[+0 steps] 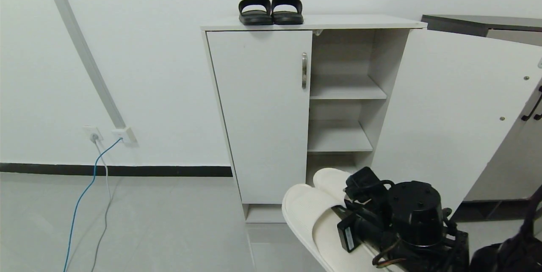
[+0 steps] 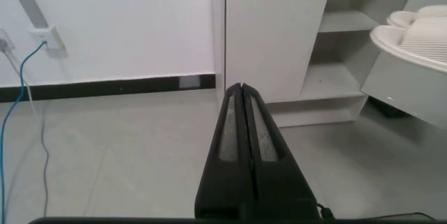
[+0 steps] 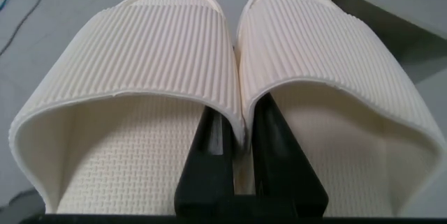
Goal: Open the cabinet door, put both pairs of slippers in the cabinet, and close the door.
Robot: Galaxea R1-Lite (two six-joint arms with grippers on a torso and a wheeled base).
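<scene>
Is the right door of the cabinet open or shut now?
Open: the right door is swung outward, and the shelves behind it show.

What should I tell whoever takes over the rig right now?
Right end effector: shut on the white slippers, pinching their adjoining sides, held low in front of the cabinet's open side.
Left end effector: shut, holding nothing, above the floor.
Black slippers: on top of the cabinet.
Done: right door is open.
Left: shelve the white pair, then the black pair, then close the door.
</scene>
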